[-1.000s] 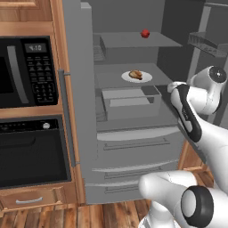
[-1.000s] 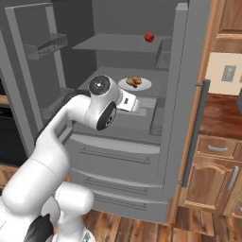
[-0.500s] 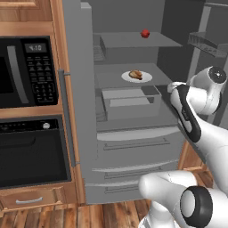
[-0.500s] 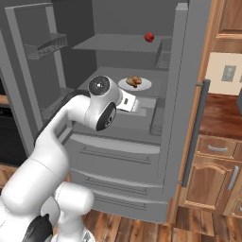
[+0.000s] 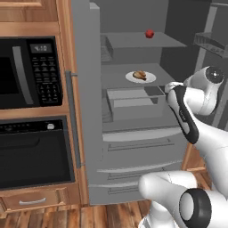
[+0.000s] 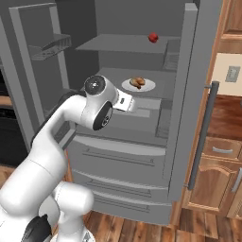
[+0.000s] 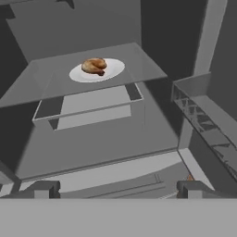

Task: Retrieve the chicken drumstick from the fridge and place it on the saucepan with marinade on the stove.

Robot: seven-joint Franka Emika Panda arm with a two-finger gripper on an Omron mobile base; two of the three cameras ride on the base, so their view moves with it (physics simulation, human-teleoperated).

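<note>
One chicken drumstick [image 7: 94, 65] lies well beyond the spread fingers [image 7: 44, 189].

The fridge [image 5: 133, 147] is standing open, grey inside; the golden-brown chicken drumstick [image 5: 140, 75] is lying on its side on a white plate [image 5: 149, 79] on the middle shelf [image 7: 139, 60]

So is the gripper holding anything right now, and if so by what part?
Nothing is held. The gripper is open and empty, short of the chicken drumstick, which lies on its white plate on the fridge shelf.
</note>
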